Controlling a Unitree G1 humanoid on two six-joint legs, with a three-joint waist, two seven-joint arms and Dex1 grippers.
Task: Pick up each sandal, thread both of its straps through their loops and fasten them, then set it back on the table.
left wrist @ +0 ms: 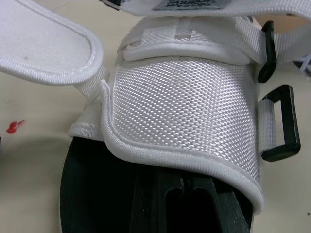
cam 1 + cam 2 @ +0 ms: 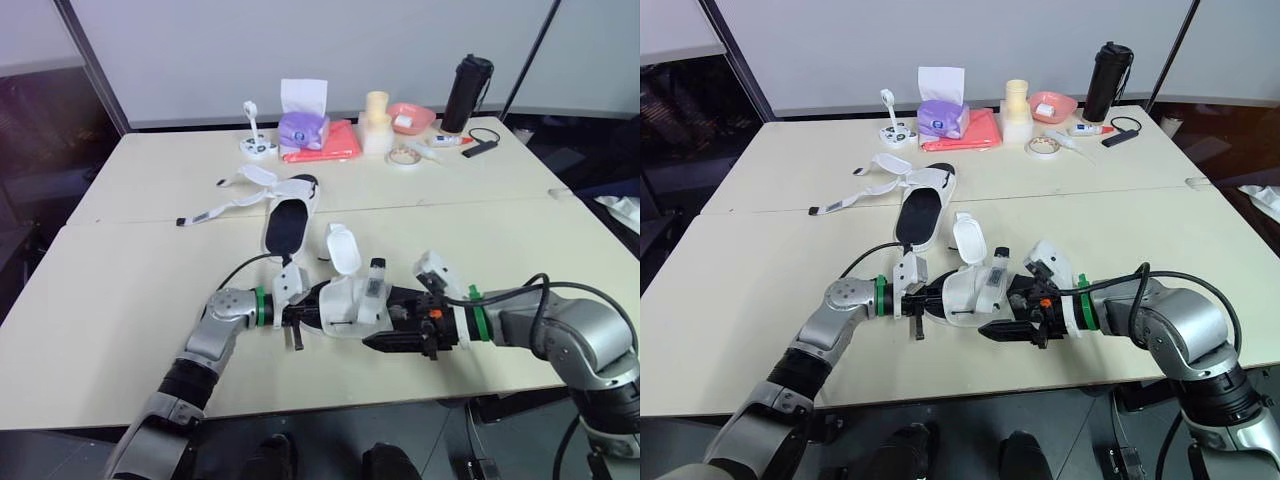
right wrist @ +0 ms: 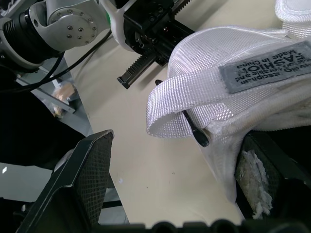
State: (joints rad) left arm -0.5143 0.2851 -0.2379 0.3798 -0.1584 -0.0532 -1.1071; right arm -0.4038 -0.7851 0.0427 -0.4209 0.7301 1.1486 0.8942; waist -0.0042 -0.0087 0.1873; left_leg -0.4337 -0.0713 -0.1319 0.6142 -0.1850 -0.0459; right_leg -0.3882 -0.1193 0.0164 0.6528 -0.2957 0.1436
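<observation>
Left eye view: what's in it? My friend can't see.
A white sandal sits between the robot's left arm and right arm near the table's front edge. Another sandal, straps loose, lies farther back; a black bottle and tissues stand behind.

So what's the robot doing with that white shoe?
It's working on a white sandal near the front edge of the table. The left gripper is at one end of it. The right gripper, open, sits at the other end beside a strap. The sandal isn't done up: a strap flap sticks up loose and a black loop is empty. The second sandal lies farther back, straps spread out.
</observation>
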